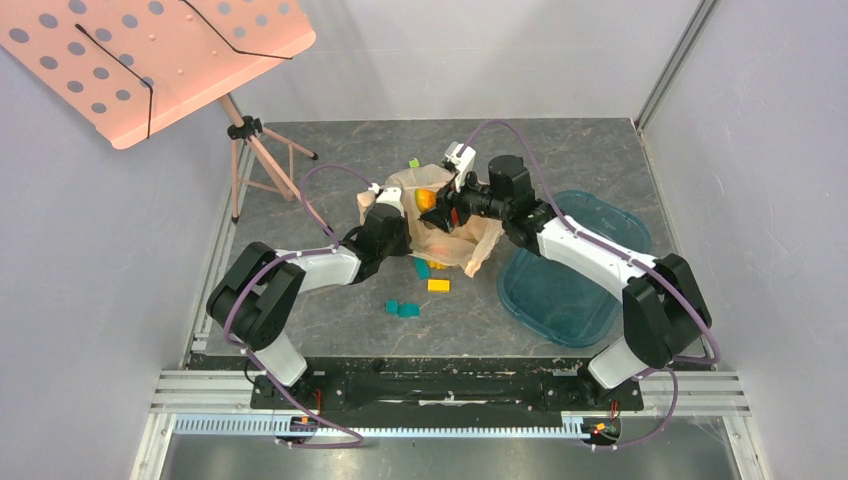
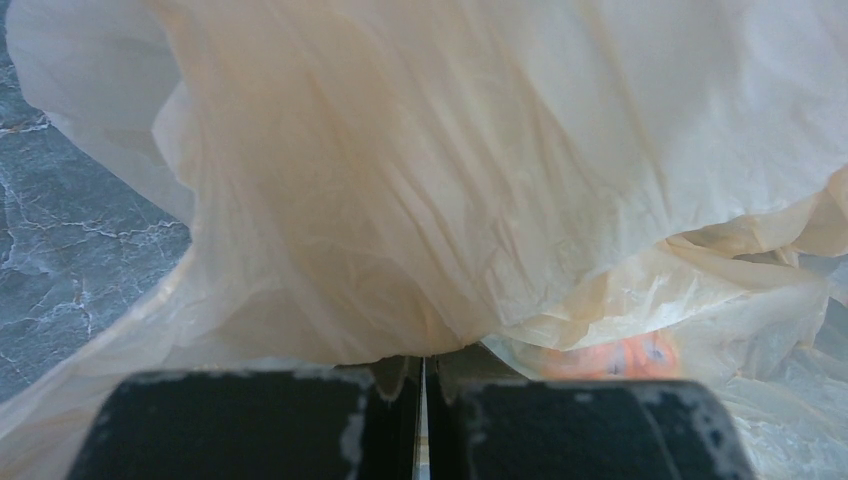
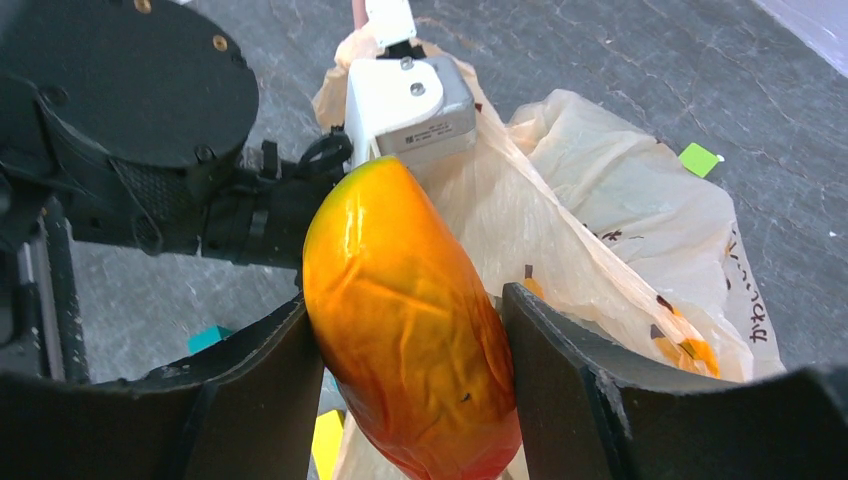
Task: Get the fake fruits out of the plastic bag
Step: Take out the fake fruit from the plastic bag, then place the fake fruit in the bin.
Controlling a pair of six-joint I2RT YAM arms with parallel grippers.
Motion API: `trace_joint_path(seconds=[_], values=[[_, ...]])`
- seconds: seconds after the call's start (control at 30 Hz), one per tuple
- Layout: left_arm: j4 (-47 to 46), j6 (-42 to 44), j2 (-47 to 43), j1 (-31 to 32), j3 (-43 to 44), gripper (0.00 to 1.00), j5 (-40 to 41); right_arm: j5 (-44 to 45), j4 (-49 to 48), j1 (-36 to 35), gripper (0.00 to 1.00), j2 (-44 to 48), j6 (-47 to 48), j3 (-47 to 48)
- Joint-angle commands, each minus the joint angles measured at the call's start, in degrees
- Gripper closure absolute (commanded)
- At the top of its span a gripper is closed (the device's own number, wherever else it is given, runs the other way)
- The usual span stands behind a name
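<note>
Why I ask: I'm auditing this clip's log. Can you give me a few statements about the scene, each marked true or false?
1. The right gripper is clamped on the orange fruit. True.
2. The left gripper is wide open over bare table. False: its jaws are closed together on a fold of the bag.
3. In the top view, the teal tray lies to the right of the bag. True.
4. The yellow block lies inside the tray. False: it lies on the table, just in front of the bag.
</note>
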State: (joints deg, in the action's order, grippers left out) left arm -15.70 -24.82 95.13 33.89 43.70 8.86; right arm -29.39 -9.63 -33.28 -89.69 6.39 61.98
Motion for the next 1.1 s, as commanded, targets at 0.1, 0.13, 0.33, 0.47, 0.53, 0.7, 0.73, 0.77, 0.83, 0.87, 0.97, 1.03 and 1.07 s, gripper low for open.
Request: trace_joint_path(seconds=[0.1,0.13,0.33,0.47,0.53,0.7,0.73,0.77,0.83,0.87,0.97,1.03,1.07], values=[[-1.0,-0.7,0.7,0.1,2.0,0.98,-0.2,7.4,1.6,0.3,0.64,4.3,-12.7,5.6],[-0.9,-0.8,0.7,0.2,2.0,0.98,-0.2,7.3,1.5,0.6,0.63,4.7,-13.9,5.8],[-0.8,-0.7,0.7,0.1,2.0,0.98,-0.2,5.4,0.7,6.0,0.64,8.3,-20.3,4.2],[-0.5,-0.7,0.9,0.2,2.2,0.98,-0.3,7.1,0.9,10.5,0.64,12.2,-22.2,0.6],[-0.5,-0.8,0.9,0.1,2.2,0.98,-0.2,7.8,1.3,12.9,0.64,14.7,-22.5,-1.8],[0.0,-0.7,1.2,0.1,2.5,0.98,-0.2,13.9,5.2,17.6,0.64,22.6,-21.2,-8.6],[0.0,-0.8,1.1,0.2,2.5,0.98,-0.2,15.7,6.3,18.3,0.64,24.0,-20.9,-9.8],[0.1,-0.7,1.2,0.1,2.5,0.98,-0.2,17.4,7.6,19.1,0.64,25.7,-20.7,-11.3],[0.1,-0.8,1.3,0.1,2.6,0.98,-0.4,20.1,9.5,20.3,0.64,28.5,-20.6,-13.7],[0.1,-0.8,1.3,0.1,2.7,0.98,-0.5,21.8,12.6,20.8,0.64,29.5,-20.6,-14.3],[0.3,-0.9,1.6,0.1,2.8,0.98,-0.7,25.7,18.0,21.8,0.62,32.1,-19.5,-16.1],[0.4,-0.9,1.6,0.1,3.0,0.98,-0.8,28.3,20.6,22.2,0.62,33.5,-19.3,-17.9],[0.4,-0.9,1.6,0.1,3.0,0.98,-0.8,29.0,21.4,22.4,0.61,33.9,-19.1,-18.8]])
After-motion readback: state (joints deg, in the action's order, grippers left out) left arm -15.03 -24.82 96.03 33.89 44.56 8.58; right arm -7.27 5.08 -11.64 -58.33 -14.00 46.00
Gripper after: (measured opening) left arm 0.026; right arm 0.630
